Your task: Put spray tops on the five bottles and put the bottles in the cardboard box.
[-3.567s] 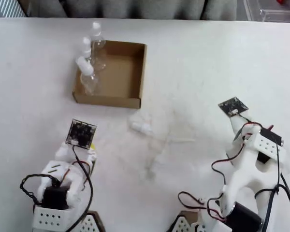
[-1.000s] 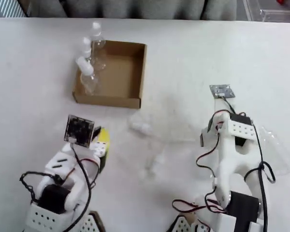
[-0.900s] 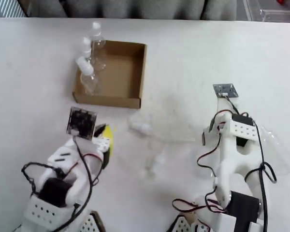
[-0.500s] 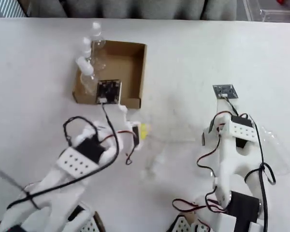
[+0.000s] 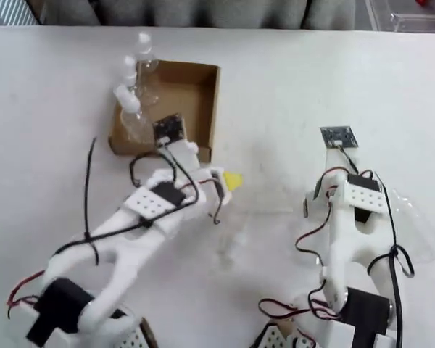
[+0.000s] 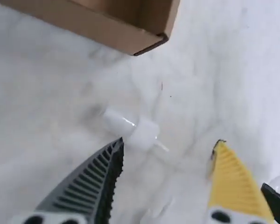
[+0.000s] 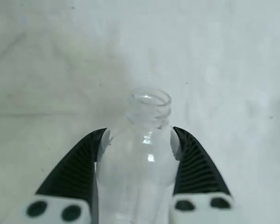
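A white spray top (image 6: pixel 130 128) lies on its side on the table, just off the front right corner of the cardboard box (image 6: pixel 130 32). My left gripper (image 6: pixel 169 143) hangs open right over it, black and yellow fingers on either side, touching nothing. In the high view the left gripper (image 5: pixel 223 190) sits by the box (image 5: pixel 196 109). Capped bottles (image 5: pixel 130 109) stand along the box's left side. My right gripper (image 7: pixel 140 132) is shut on a clear bottle (image 7: pixel 147 158) with an open neck; the right arm (image 5: pixel 351 210) stands at the right.
The table around the spray top is bare white surface. The box's right half holds nothing. Cables loop off both arms, and the left arm's dark cable arcs over the table at the left (image 5: pixel 87 188).
The left arm has swung from the front left up and right to the box's front right corner, over the spray top. The right arm has moved left and a little back, and now holds its bottle there.
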